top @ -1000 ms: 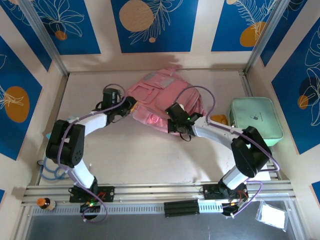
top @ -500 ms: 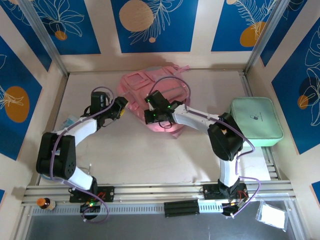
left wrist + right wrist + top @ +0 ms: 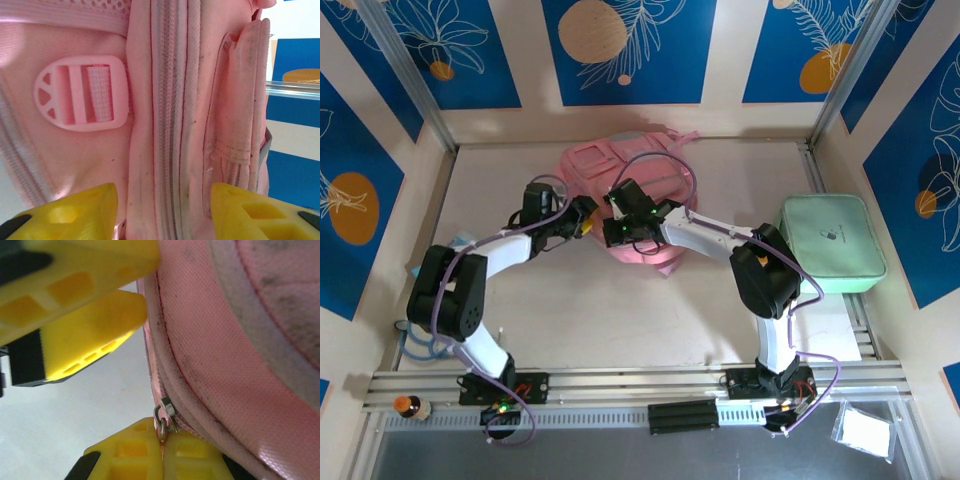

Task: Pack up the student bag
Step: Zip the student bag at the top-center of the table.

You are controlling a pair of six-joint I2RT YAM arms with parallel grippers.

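Across the table [image 3: 620,310], the student bag [image 3: 595,165] lies crumpled, pink, dirt-smudged.

right hand [image 3: 609,230] — shifted left across student bag [image 3: 655,180] | left hand [image 3: 588,216] — back at bag's edge

A robotics lab cell is being shown: the tabletop [image 3: 600,310] is being enclosed by printed wall panels [image 3: 625,50] and an aluminium rail [image 3: 640,380].
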